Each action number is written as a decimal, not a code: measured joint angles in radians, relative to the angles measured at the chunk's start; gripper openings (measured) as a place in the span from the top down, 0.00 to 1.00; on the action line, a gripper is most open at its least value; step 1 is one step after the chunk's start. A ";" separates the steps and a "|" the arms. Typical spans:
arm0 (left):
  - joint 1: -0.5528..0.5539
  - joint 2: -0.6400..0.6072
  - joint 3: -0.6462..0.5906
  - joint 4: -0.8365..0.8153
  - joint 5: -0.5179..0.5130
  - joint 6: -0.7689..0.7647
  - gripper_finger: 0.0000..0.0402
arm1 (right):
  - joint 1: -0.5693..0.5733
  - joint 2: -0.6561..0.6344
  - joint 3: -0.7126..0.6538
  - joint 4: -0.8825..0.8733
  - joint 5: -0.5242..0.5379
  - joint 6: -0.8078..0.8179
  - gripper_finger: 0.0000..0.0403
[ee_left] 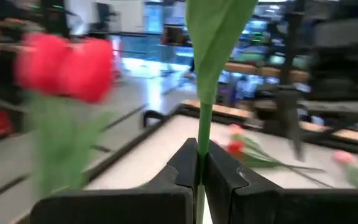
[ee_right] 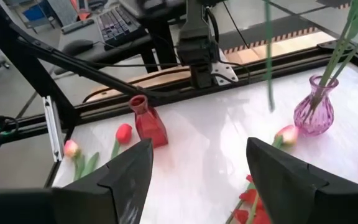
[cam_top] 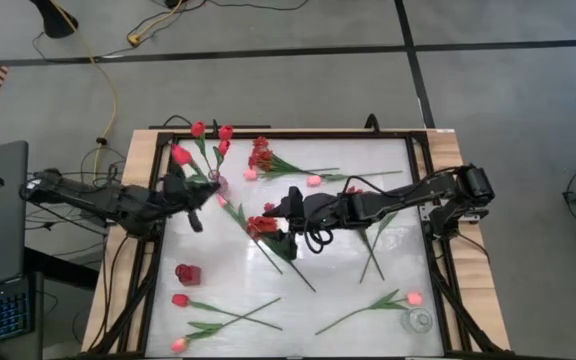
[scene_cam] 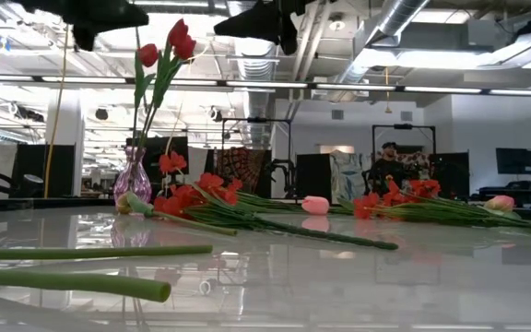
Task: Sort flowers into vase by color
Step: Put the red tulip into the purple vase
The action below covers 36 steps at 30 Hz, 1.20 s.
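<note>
High view is showing the left gripper [cam_top: 190, 188] clamping a red tulip [cam_top: 181, 155] beside the purple vase [cam_top: 215, 183]. The right gripper [cam_top: 286, 222] is hanging open directly over a red blossom spray [cam_top: 264, 226], whose stem is running diagonally beneath it.

arms: two, black, jointed, slim links
left arm [cam_top: 98, 198]: matte black, thin black cables along it
right arm [cam_top: 398, 200]: black, looped cable near wrist
fingers [ee_right: 297, 180]: dark, broad, wedge-shaped plastic
</note>
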 joint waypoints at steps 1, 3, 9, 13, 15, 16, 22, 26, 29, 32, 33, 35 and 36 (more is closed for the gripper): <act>0.004 -0.021 0.000 -0.027 -0.037 0.000 1.00 | 0.000 0.000 0.000 -0.001 0.000 -0.001 0.29; 0.017 -0.058 0.000 -0.088 -0.121 0.000 1.00 | -0.002 0.000 0.000 0.000 0.000 -0.003 0.29; 0.088 -0.102 0.000 -0.143 -0.243 0.017 1.00 | -0.015 0.000 0.000 -0.002 0.002 -0.003 0.29; 0.156 -0.102 0.000 -0.140 -0.221 0.037 1.00 | -0.020 0.001 0.000 0.000 0.003 -0.003 0.29; 0.189 -0.101 -0.003 -0.138 -0.202 0.037 1.00 | -0.020 0.001 0.000 0.000 0.003 -0.003 0.29; 0.207 -0.102 -0.008 -0.129 -0.185 0.039 1.00 | -0.020 0.001 0.000 0.000 0.003 -0.002 0.29; 0.317 -0.102 -0.028 -0.108 -0.057 0.016 1.00 | -0.020 0.001 0.000 0.000 0.003 -0.002 0.29; 0.371 -0.101 -0.029 -0.118 0.000 0.010 1.00 | -0.020 0.001 0.000 0.000 0.003 -0.002 0.29; 0.400 -0.102 -0.029 -0.117 0.013 0.011 1.00 | -0.020 0.001 0.000 0.000 0.003 -0.002 0.29; 0.417 -0.102 -0.029 -0.119 0.034 0.009 1.00 | -0.017 0.001 0.000 0.000 0.003 -0.002 0.29; 0.423 -0.102 -0.029 -0.118 0.048 0.002 1.00 | -0.017 0.001 0.000 0.000 0.003 -0.002 0.29; 0.433 -0.096 -0.029 -0.118 0.068 -0.004 1.00 | -0.017 0.001 0.000 -0.002 0.003 -0.002 0.29; 0.438 -0.090 -0.029 -0.118 0.071 -0.003 1.00 | -0.017 0.001 0.000 -0.002 0.003 -0.002 0.29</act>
